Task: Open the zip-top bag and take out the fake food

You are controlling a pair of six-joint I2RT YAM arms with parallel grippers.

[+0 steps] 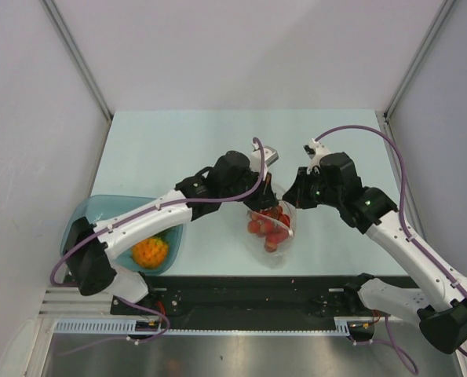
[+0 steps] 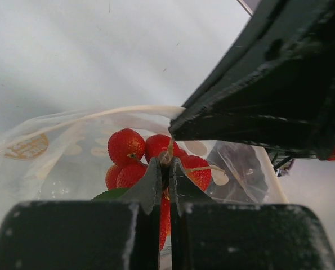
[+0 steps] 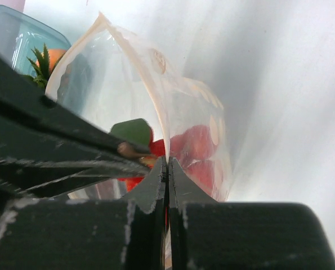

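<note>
The zip-top bag (image 1: 274,253) lies mid-table with its mouth pulled wide, clear with pale dots (image 2: 54,157). Red strawberry fake food (image 1: 269,228) with a green leaf (image 3: 133,132) sits inside it. My left gripper (image 1: 262,206) reaches into the mouth and is shut (image 2: 166,160) on what looks like the brown stem of the strawberry bunch. My right gripper (image 1: 290,195) is shut (image 3: 168,160) on the bag's pale rim, holding that side up. The pineapple fake food (image 1: 150,251) lies outside the bag.
A teal translucent tray (image 1: 84,216) at the left near edge holds the pineapple, under the left arm. White walls close in the pale table (image 1: 178,141) on three sides. A black rail runs along the near edge.
</note>
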